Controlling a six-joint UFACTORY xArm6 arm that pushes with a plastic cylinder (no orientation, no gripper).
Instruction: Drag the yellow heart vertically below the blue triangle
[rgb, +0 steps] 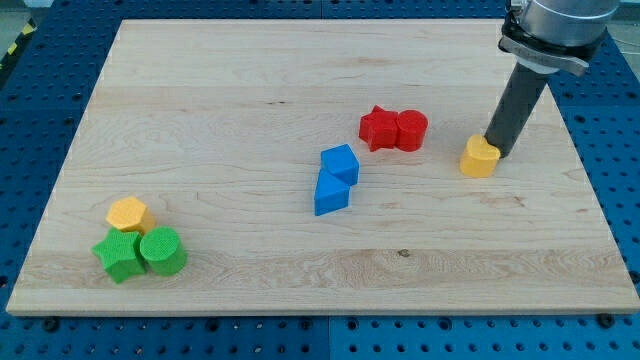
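The yellow heart (480, 157) lies on the wooden board at the view's right, a little above mid height. My tip (495, 150) stands against the heart's upper right side, touching it or nearly so. The blue triangle (329, 194) lies near the board's middle, to the left of the heart and slightly lower. A blue cube (340, 163) touches the triangle's upper right edge.
A red star (378, 128) and a red cylinder (411, 130) touch each other above and left of the heart. At the lower left sit a yellow hexagon (127, 213), a green star (119, 256) and a green cylinder (163, 251). The board (300, 70) ends close on the right.
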